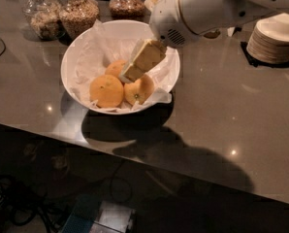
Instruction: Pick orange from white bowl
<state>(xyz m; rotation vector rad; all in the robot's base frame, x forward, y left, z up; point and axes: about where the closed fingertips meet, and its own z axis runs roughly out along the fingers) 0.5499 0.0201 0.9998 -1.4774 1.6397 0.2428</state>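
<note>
The white bowl [76,57], lined with crumpled white paper, stands on the dark counter and holds three oranges. The orange [141,89], paler and with a small dark stem dot, lies at the front right of the bowl. A deeper-orange one [106,91] lies at the front left and a third [115,68] sits behind them. My gripper [128,74] reaches down from the upper right on the white arm [198,8]. Its tip hangs just above the oranges, between the paler orange and the back one. It holds nothing that I can see.
Three glass jars [79,14] of grains stand behind the bowl at the counter's back. A stack of small pale plates [275,39] sits at the right. The counter's front edge runs just below the bowl, with cables and a dark floor beneath.
</note>
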